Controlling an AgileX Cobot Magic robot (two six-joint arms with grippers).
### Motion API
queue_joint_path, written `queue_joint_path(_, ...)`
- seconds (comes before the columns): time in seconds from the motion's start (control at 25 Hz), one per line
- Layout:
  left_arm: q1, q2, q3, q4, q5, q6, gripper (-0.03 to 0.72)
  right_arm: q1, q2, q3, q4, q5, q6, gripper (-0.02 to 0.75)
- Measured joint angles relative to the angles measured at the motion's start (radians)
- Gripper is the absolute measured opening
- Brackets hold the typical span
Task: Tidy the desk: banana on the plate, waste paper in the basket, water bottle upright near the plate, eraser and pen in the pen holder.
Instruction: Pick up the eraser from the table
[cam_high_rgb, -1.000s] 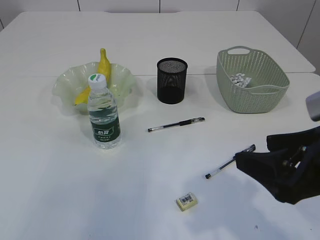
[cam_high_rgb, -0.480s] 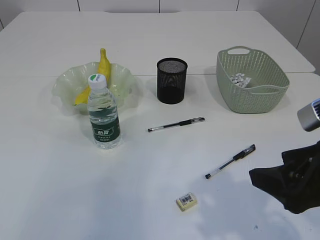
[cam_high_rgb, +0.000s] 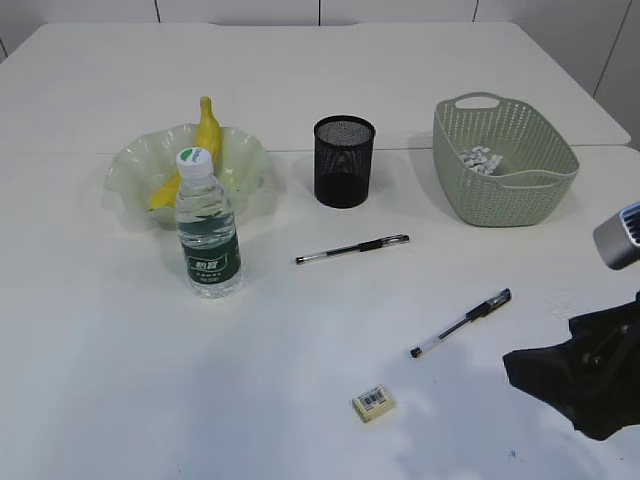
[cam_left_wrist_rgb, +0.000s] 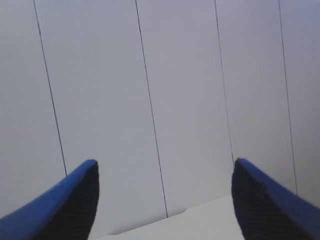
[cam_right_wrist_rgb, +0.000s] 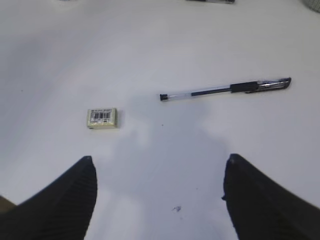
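Note:
The banana (cam_high_rgb: 205, 128) lies on the pale-green plate (cam_high_rgb: 130, 172). In front of the plate the water bottle (cam_high_rgb: 208, 228) stands upright. Crumpled waste paper (cam_high_rgb: 480, 158) sits inside the green basket (cam_high_rgb: 505, 190). The black mesh pen holder (cam_high_rgb: 344, 162) stands mid-desk. One pen (cam_high_rgb: 352, 249) lies below it, another pen (cam_high_rgb: 461, 323) (cam_right_wrist_rgb: 225, 90) further right. The eraser (cam_high_rgb: 373, 403) (cam_right_wrist_rgb: 102, 118) lies flat near the front. My right gripper (cam_high_rgb: 530, 368) (cam_right_wrist_rgb: 159, 172) hovers open and empty, right of that pen and the eraser. My left gripper (cam_left_wrist_rgb: 165, 175) is open, empty, facing a panelled wall.
In the left wrist view only the wall and a strip of the desk's (cam_left_wrist_rgb: 210, 220) far edge show. A small dark speck (cam_right_wrist_rgb: 176, 208) marks the desk between my right fingers. The first pen's end (cam_right_wrist_rgb: 210, 1) shows at the top of the right wrist view.
My right gripper has drawn back to the right and down, away from the nearer pen. Nothing on the desk has moved.

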Motion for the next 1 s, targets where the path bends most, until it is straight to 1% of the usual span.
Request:
queue_joint_path(0.12, 0.0, -0.006, 0.0, 0.0, 0.0, 0.0, 0.589, 0.0, 0.0, 0.0, 0.071, 0.021, -0.067, 0.586)
queue_joint_path(0.28, 0.0, -0.018, 0.0, 0.0, 0.0, 0.0, 0.589, 0.0, 0.0, 0.0, 0.11, 0.031, -0.093, 0.586)
queue_joint_path(0.8, 0.0, -0.025, 0.0, 0.0, 0.0, 0.0, 0.589, 0.0, 0.0, 0.0, 0.136, 0.043, -0.121, 0.586)
queue_joint_path(1.0, 0.0, -0.025, 0.0, 0.0, 0.0, 0.0, 0.589, 0.0, 0.0, 0.0, 0.134, 0.085, -0.159, 0.586)
